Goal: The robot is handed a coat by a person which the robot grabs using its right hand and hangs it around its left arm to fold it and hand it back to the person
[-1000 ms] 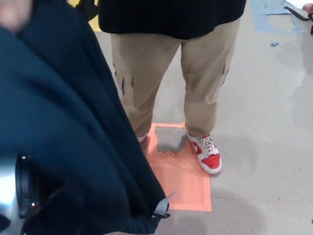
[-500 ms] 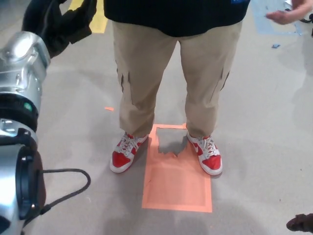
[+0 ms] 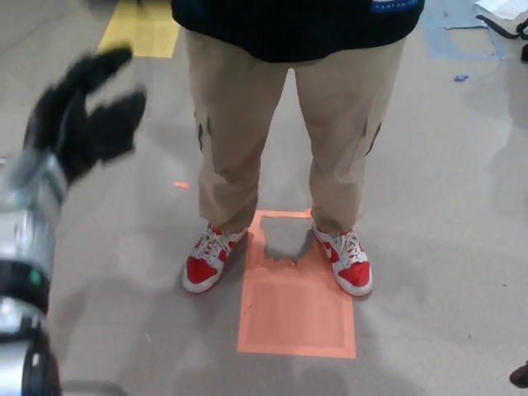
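My left hand [image 3: 82, 111] is raised at the picture's left on its silver forearm [image 3: 29, 239]. It is open, with its black fingers spread and nothing in them. No coat shows anywhere in the head view. The person stands straight in front of me in khaki trousers [image 3: 289, 132] and red and white shoes [image 3: 206, 257]. Only the dark hem of the person's top shows, along the upper edge. Only a dark fingertip of my right hand shows, at the bottom right edge.
An orange square [image 3: 297, 309] is marked on the grey floor at the person's feet. There is yellow floor tape [image 3: 140, 29] at the top left and blue tape [image 3: 450, 25] at the top right. A dark fingertip of my right hand shows at the bottom right edge.
The dark coat that covered my left arm a second ago is gone from view. My left hand has come lower in the picture and its fingers are spread.
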Tool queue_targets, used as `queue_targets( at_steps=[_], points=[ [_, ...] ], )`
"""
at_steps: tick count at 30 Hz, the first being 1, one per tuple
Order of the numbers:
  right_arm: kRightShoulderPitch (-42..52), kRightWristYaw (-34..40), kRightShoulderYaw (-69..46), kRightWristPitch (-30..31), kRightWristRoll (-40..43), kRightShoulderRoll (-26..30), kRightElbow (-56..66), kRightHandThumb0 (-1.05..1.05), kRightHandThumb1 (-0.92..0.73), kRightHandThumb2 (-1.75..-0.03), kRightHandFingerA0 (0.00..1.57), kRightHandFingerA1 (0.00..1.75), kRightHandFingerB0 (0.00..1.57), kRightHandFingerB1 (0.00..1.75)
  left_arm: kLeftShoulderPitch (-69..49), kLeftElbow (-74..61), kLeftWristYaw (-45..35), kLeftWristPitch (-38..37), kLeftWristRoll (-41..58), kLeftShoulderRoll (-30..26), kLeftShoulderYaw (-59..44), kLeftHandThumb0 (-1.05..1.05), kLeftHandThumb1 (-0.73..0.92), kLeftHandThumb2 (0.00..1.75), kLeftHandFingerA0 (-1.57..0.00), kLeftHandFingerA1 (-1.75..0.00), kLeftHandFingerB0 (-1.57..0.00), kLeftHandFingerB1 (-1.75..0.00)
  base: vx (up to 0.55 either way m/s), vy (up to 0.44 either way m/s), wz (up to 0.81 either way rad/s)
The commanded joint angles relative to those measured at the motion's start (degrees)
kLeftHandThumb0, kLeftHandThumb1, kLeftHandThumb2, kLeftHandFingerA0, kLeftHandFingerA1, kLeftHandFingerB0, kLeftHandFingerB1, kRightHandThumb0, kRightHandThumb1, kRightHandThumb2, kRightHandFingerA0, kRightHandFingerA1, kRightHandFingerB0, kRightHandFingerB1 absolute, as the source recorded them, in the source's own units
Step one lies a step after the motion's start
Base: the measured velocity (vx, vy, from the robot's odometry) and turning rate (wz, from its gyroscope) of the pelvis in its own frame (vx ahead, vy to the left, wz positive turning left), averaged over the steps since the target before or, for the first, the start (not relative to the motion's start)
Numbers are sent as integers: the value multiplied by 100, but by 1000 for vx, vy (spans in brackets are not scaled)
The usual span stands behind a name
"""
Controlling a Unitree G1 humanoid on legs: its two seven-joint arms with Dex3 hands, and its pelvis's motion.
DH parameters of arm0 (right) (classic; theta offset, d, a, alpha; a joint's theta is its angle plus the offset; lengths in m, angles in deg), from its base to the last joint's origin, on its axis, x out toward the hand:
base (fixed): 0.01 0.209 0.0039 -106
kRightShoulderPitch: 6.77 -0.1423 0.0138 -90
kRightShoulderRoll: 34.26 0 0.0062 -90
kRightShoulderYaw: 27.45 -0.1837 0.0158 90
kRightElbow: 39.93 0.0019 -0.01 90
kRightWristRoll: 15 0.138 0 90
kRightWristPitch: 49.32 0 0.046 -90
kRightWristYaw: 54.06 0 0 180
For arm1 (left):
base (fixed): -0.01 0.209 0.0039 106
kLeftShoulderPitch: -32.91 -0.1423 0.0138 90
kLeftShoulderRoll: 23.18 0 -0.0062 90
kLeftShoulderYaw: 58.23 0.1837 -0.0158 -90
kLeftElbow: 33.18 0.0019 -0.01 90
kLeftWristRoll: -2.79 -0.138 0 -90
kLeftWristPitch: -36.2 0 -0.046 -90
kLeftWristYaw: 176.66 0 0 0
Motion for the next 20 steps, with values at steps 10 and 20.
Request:
queue_targets(
  at_steps=[10, 20],
  points=[
    [26, 1019, -724, -236, 346, -187, -223, -66, -90, -67, 32, 32, 28, 30, -2078, 1215, 105, -1248, -245, -290, -20, -34, 64, 114, 0, -49, 0, -48, 0, 0, 0],
    [107, 610, -1131, -662, 684, -194, -228, -63, -90, -67, 31, 33, 26, 30, -2447, 1779, 825, -1328, -501, -521, 195, -33, 63, 114, 0, -48, 0, -46, 0, 0, 0]
  ],
)
